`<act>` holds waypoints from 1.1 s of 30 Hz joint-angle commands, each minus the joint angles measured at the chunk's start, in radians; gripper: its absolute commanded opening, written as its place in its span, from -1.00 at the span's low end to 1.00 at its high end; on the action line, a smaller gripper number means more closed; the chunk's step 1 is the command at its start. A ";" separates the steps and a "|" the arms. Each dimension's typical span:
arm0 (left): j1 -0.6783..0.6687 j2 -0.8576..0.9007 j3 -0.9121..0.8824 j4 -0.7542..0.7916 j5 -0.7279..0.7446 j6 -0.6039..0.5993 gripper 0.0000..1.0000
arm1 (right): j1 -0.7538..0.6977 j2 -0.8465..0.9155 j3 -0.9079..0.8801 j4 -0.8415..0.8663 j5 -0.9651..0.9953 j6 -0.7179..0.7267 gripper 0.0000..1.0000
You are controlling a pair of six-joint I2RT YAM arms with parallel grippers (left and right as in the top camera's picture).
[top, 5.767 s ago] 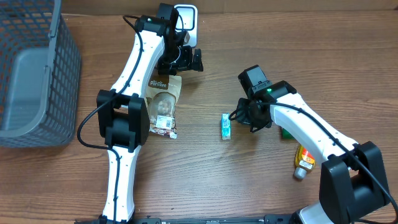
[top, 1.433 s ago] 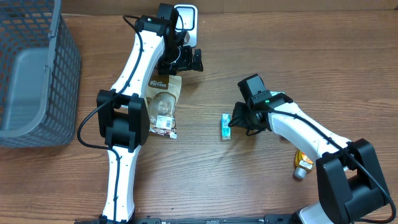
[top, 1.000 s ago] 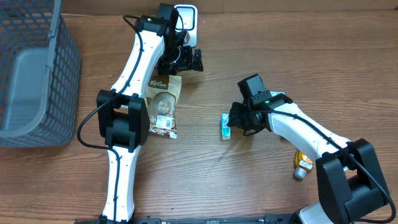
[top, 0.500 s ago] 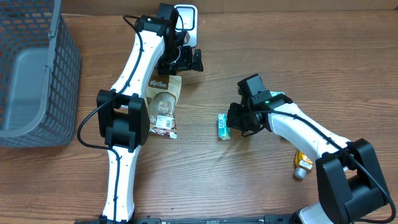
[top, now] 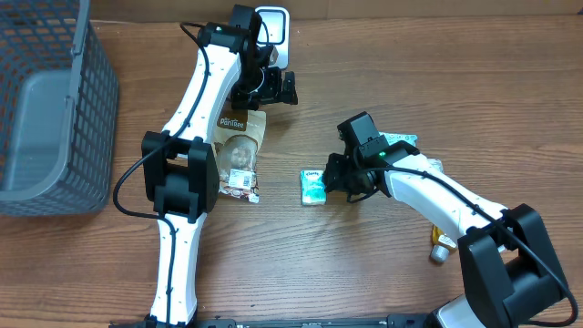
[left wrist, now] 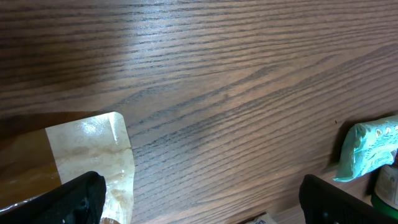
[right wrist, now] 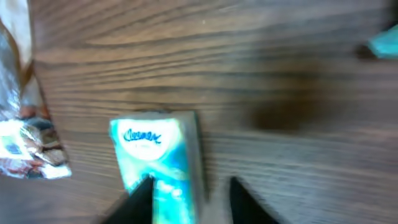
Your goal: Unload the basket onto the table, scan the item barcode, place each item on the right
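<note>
Fingers [left wrist: 76, 198] of your left gripper [top: 286, 88] stand spread as wide as they go, with bare table [top: 383, 64] between them and nothing in their hold. A white device [top: 273, 25], which I take to be the scanner, sits at 12 o'clock from that gripper, and a snack pouch [top: 239, 146] lies at 7 o'clock from it.

Moving right, the tissue pack [top: 313, 187] lies flat on the wood, near mid-table and well apart from the device. Your right gripper [right wrist: 191, 202] is just beside it at 3 o'clock, jaws partly apart. The wrist view is blurred, but one finger seems to overlap the pack's near end and nothing looks clamped. A small bottle [top: 444, 244] lies at 4 o'clock from that gripper.

By my reading you are early: no item is lifted, and none faces the device. Grasping, carrying and presenting the barcode all remain.
</note>
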 commanded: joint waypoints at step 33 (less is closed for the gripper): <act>-0.002 -0.047 0.008 0.001 -0.007 0.026 0.99 | 0.005 0.076 -0.038 0.075 -0.098 -0.028 -0.26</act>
